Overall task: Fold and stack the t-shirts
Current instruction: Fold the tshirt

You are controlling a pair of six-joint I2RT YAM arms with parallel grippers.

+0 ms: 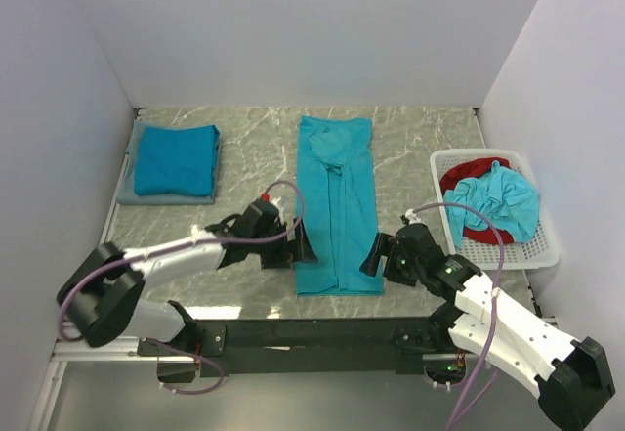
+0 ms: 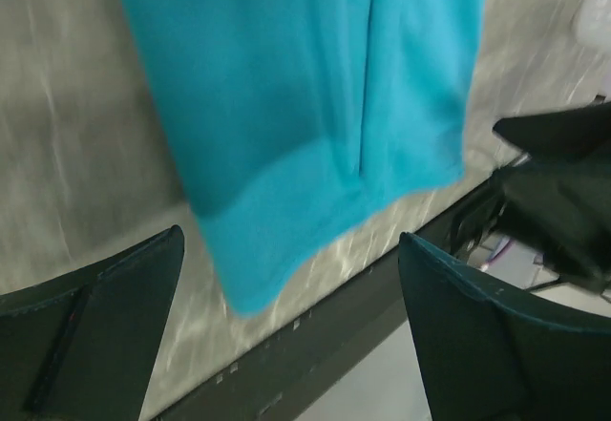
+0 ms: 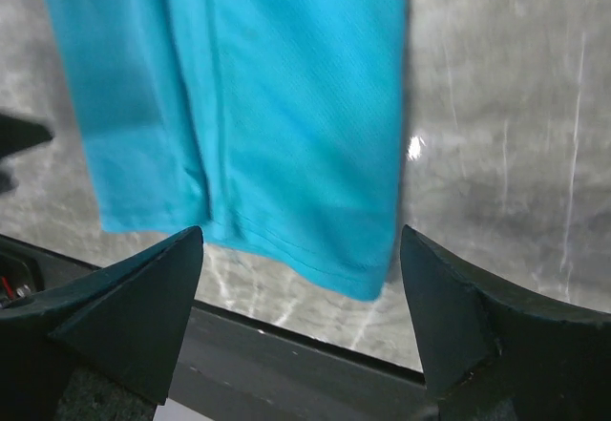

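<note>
A teal t-shirt lies folded into a long narrow strip down the middle of the table, its hem at the near edge. My left gripper is open just left of the hem's near corner. My right gripper is open just right of the hem. The left wrist view shows the hem above the open jaws, and so does the right wrist view. A folded teal shirt lies at the far left. Another teal shirt is crumpled in the basket.
A white lattice basket stands at the right, with a red garment in it under the teal shirt. A grey cloth lies under the folded shirt. The table's black front rail runs below the hem.
</note>
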